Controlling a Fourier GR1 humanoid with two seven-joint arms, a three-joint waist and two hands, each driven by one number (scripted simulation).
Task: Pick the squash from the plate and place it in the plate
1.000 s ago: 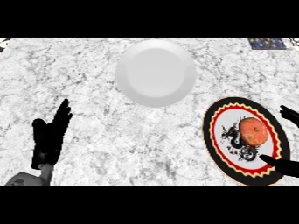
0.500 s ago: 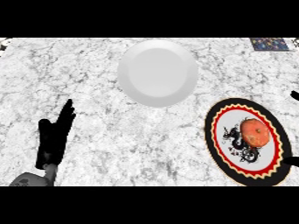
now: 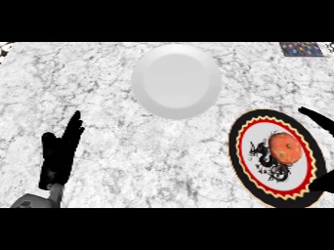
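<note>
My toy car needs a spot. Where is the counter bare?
Bare counter lies between the left hand and the patterned plate, nearer than the white plate, and left of that plate. The right side is crowded: squash on the patterned plate, right hand open beside it.

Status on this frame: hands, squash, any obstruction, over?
Hands open: left hand resting lower left, right hand at the right edge of the patterned plate. The squash sits on it, untouched. Empty white plate ahead; nothing between the plates.

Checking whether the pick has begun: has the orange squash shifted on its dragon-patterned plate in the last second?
No. The orange squash lies in the same spot on the dragon-patterned plate, just right of the dragon figure.
</note>
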